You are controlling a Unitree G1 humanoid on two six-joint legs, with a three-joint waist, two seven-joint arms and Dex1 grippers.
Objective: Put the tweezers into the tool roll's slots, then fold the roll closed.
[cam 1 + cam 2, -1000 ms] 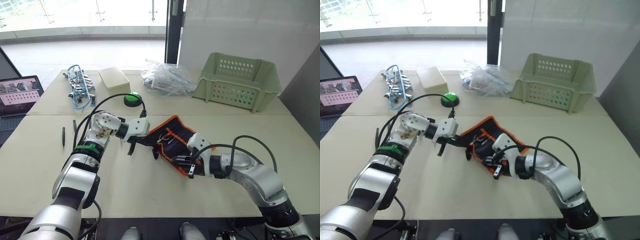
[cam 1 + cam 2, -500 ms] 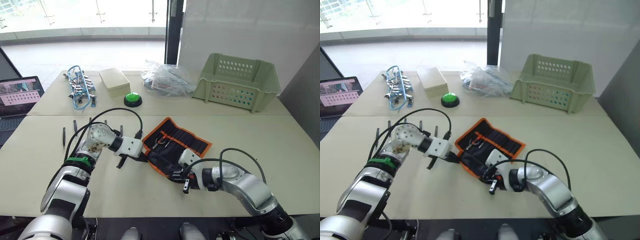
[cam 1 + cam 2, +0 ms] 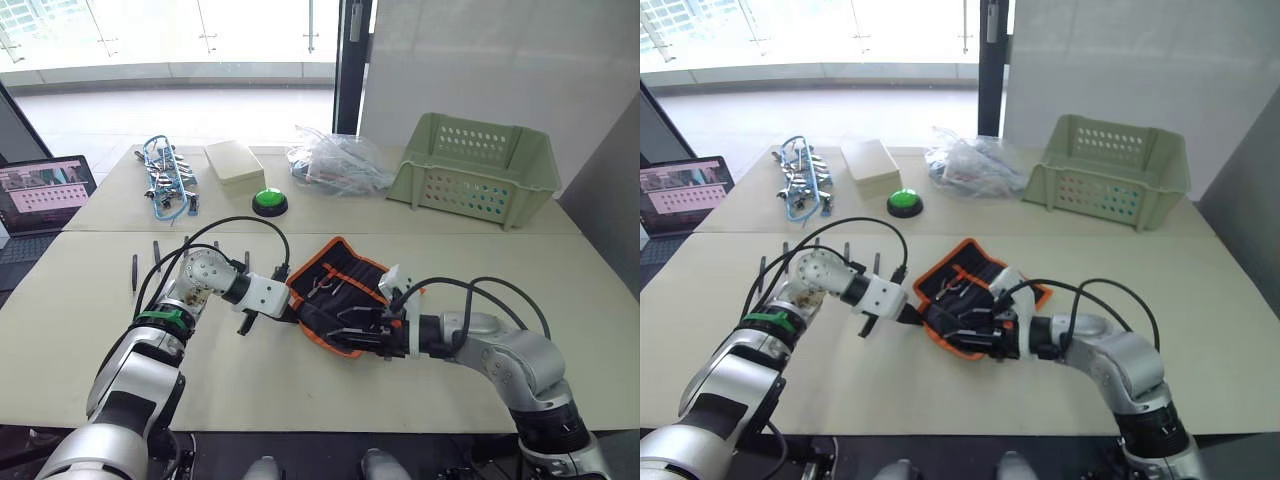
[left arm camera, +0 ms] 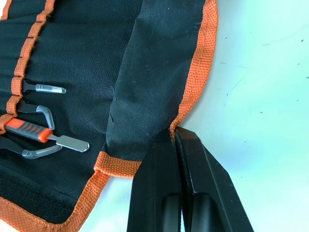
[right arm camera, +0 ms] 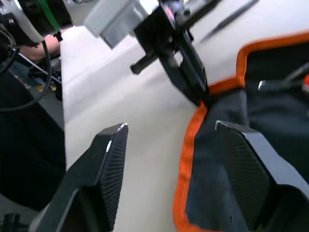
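Tool roll (image 3: 345, 290): 1. Tool ends (image 4: 48, 137) poking from its pockets: 4, one with an orange handle. Tweezers (image 3: 762, 268) loose on the bench (image 3: 560, 300): 5 countable, the arm and cable may cover more. Benches: 2, pushed together. Green basket (image 3: 480, 170): 1. Green button (image 3: 268, 203): 1. Beige box (image 3: 235, 162): 1. Clear plastic bag (image 3: 335, 165): 1. Blue-corded tool cluster (image 3: 168, 180): 1. Laptop (image 3: 45, 190): 1. Robot hands: 2, left hand (image 4: 174, 136) and right hand (image 5: 169, 130).
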